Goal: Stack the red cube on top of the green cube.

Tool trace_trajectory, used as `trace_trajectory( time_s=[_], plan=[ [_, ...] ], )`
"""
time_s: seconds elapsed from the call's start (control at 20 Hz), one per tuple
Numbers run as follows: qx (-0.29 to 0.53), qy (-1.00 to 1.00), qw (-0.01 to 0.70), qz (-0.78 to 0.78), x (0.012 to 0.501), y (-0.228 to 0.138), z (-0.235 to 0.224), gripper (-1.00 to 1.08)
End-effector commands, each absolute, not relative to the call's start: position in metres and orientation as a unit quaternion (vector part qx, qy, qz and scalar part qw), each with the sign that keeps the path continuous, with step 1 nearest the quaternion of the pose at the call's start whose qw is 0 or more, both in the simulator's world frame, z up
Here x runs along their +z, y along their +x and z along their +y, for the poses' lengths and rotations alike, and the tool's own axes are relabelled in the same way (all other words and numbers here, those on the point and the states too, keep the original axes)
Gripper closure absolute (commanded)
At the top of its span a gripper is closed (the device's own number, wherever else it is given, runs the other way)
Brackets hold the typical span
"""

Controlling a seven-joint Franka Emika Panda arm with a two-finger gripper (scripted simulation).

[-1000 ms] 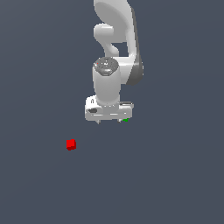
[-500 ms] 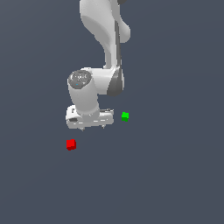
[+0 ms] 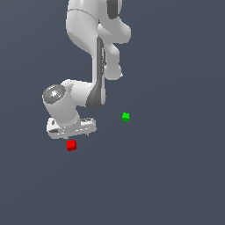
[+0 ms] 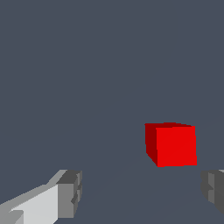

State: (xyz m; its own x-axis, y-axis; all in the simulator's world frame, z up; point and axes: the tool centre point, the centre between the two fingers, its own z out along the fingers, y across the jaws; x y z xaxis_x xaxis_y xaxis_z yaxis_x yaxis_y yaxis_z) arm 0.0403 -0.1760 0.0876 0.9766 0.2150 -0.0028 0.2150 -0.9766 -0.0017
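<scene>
The red cube (image 3: 71,145) lies on the grey floor, towards the exterior view's left. My gripper (image 3: 73,134) hovers just above it, its white hand almost over the cube. In the wrist view the red cube (image 4: 173,144) sits ahead of the gap between the two spread fingertips (image 4: 70,192), nearer the other finger (image 4: 214,188). The gripper (image 4: 142,192) is open and empty. The green cube (image 3: 125,117) lies apart, towards the exterior view's right of the gripper and farther back. It does not show in the wrist view.
The white arm (image 3: 94,52) rises from the hand towards the top of the exterior view. The floor (image 3: 176,176) is plain dark grey, with nothing else on it.
The arm has swung from over the green cube to the exterior view's left and lower, ending above the red cube. The green cube is now uncovered. Neither cube has moved.
</scene>
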Motion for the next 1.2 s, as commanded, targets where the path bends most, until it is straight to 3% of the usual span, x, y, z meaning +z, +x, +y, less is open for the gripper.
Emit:
trace_trajectory(
  time_s=[0.0, 0.45, 1.15],
  plan=[
    [0.001, -0.993, 0.0, -0.116, 0.082, 0.046, -0.19, -0.92],
    [0.0, -0.992, 0.0, -0.13, 0.071, 0.059, -0.216, -0.92],
    [0.0, -0.991, 0.0, -0.13, 0.044, 0.059, -0.218, -0.92]
  ],
)
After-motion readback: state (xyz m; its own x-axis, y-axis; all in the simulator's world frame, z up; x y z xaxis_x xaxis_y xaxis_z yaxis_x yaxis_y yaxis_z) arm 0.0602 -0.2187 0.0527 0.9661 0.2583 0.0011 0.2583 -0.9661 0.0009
